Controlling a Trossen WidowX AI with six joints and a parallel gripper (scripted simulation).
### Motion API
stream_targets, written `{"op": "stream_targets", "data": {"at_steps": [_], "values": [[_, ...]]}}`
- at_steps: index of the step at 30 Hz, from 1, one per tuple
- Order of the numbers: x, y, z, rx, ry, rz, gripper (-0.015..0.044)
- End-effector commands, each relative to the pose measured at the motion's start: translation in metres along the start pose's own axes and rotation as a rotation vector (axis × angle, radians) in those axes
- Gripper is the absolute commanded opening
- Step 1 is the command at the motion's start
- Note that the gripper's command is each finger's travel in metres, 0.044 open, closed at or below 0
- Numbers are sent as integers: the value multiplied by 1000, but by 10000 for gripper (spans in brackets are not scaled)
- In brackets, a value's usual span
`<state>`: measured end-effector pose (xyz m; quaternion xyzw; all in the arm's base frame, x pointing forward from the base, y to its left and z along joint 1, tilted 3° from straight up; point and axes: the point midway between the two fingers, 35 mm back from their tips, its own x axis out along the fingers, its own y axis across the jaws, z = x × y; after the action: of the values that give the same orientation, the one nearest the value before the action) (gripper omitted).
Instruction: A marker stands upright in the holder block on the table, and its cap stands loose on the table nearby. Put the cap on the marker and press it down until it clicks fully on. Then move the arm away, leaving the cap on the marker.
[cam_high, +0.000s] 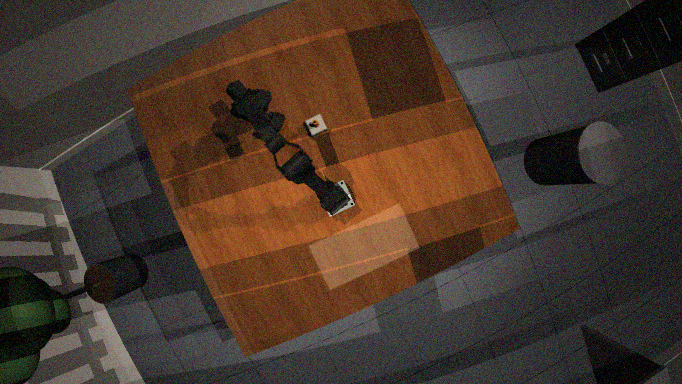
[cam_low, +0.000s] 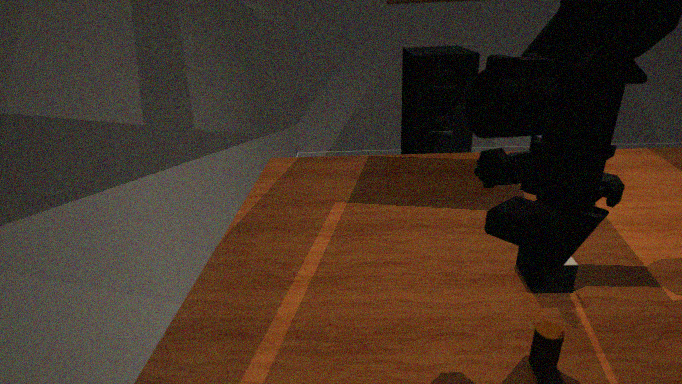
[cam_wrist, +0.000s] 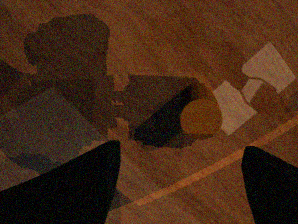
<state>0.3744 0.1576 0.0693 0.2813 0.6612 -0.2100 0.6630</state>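
Observation:
The cap (cam_low: 546, 349) (cam_wrist: 201, 117) stands upright on the table, with an orange top and a dark body. The arm hides it in the top view. The holder block (cam_high: 320, 129) (cam_low: 547, 284) has a white top and dark sides. The marker (cam_high: 314, 123) stands in it; in the exterior view the arm hides the marker. My gripper (cam_wrist: 183, 154) is open and empty. Its two dark fingers stand apart in the wrist view, and the cap shows beyond and between them, to the right of the middle. Its height above the cap is hard to judge.
The arm's base stands on a white plate (cam_high: 351, 201) near the table's middle. Arm shadows lie around the cap. Pale patches at the right of the wrist view are unclear. A dark cabinet (cam_high: 627, 47) (cam_low: 437, 100) and a dark cylinder (cam_high: 557, 157) stand off the table (cam_high: 300, 320) (cam_low: 400, 300).

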Motion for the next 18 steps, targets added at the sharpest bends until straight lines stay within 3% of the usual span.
{"op": "stream_targets", "data": {"at_steps": [1, 6, 10, 18], "values": [[10, -11, -9, 56, 4, -76, 255], [10, -11, -9, 56, 4, -76, 255], [42, -14, -11, 56, 5, -76, 255], [55, -15, -12, 56, 5, -76, 255]]}}
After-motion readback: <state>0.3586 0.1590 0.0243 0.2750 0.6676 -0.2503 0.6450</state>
